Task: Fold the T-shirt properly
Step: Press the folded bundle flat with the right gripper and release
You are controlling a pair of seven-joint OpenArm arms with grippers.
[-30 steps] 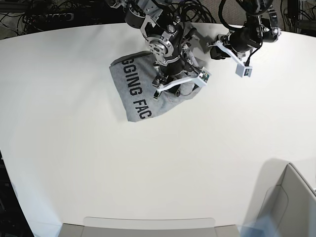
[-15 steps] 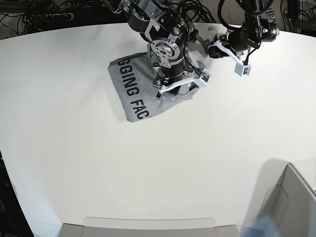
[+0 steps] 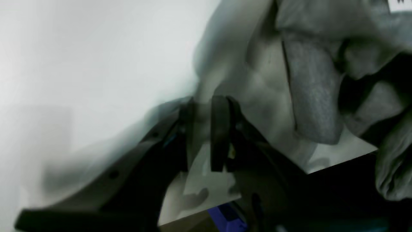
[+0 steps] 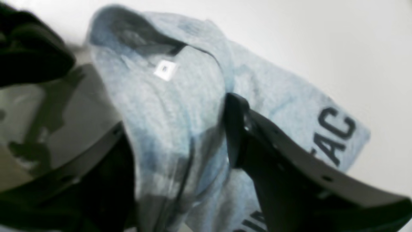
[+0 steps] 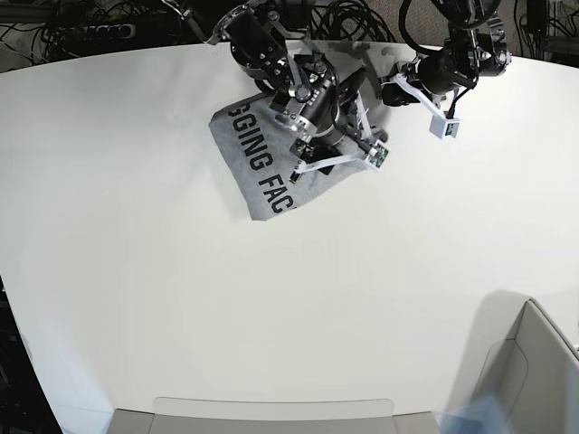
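The grey T-shirt (image 5: 258,167) lies bunched near the far edge of the white table (image 5: 181,298). The right gripper (image 4: 180,141) leans over it, pinching a thick fold. The left gripper (image 3: 206,135) is nearly closed beside the cloth; whether it holds any, I cannot tell.

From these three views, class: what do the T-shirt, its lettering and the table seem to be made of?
T-shirt: soft knit cloth, probably cotton jersey; flecked heather-grey surface, limp folds and creases.
Lettering: flat black print, likely ink or a transfer; crisp edges, following the cloth's wrinkles.
Table: smooth white hard top, maybe laminate; even matte surface, soft shadows. The exact material is unclear.
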